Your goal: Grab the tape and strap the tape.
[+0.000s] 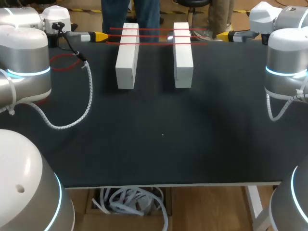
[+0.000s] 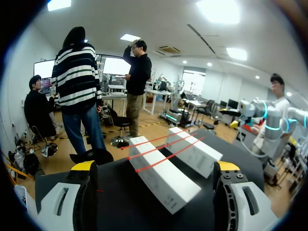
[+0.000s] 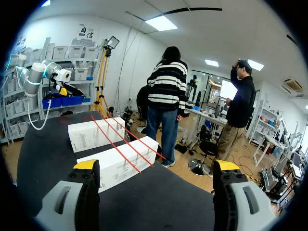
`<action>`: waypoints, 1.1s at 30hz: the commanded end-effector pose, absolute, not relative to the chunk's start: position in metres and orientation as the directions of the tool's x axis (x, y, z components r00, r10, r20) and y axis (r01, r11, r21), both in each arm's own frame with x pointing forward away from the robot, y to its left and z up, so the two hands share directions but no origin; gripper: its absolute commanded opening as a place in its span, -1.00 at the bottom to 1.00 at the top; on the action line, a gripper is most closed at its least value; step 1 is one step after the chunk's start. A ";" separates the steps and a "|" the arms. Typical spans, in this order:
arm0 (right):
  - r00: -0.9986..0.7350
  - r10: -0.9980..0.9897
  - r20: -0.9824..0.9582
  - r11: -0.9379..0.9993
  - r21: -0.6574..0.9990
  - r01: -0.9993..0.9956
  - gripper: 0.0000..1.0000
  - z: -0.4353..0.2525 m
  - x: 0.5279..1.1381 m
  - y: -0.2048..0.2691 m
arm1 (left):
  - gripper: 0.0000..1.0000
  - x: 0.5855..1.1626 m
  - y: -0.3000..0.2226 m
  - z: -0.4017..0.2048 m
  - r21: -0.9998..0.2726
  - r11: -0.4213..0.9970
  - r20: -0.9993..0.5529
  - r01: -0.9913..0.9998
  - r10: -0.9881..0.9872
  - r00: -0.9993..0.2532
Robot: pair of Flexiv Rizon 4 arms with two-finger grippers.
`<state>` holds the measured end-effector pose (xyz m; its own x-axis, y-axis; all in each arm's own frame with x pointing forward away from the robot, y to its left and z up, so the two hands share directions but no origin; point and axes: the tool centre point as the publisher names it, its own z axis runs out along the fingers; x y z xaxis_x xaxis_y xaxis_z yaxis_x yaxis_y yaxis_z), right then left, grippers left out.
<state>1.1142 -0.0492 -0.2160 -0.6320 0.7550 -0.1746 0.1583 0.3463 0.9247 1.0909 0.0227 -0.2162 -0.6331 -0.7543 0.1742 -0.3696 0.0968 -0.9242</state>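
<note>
Two long white boxes, left and right, lie side by side at the far middle of the black table. Three thin red tape strips run across their far ends. My left gripper hovers at the far left edge, pointing at the boxes. My right gripper faces it from the far right edge. In the left wrist view the left gripper is open, with the boxes and strips ahead. The right gripper is open too, with the boxes ahead of it.
A loose red tape loop lies on the table at the far left, partly behind my left arm. A white coiled cable hangs from that arm over the table. The table's front edge runs below the middle.
</note>
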 end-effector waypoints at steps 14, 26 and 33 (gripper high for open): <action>-0.632 0.755 -0.174 0.346 0.925 0.158 1.00 -0.216 1.114 -0.049 | 1.00 1.091 0.022 -0.218 -0.926 0.094 0.173 -0.365 -0.755 -0.632; -0.632 0.755 -0.174 0.346 0.925 0.158 1.00 -0.216 1.114 -0.049 | 1.00 1.092 0.021 -0.219 -0.928 0.209 0.080 -0.308 -0.697 -0.713; -0.632 0.755 -0.174 0.346 0.925 0.158 1.00 -0.216 1.114 -0.049 | 1.00 1.101 0.014 -0.230 -0.933 0.272 0.056 -0.235 -0.536 -0.843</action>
<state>1.1143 -0.0492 -0.2160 -0.6320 0.7551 -0.1744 0.1584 0.3462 0.9247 1.0861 0.0065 -0.2255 -0.7814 -0.6237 0.0223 -0.2417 0.2695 -0.9322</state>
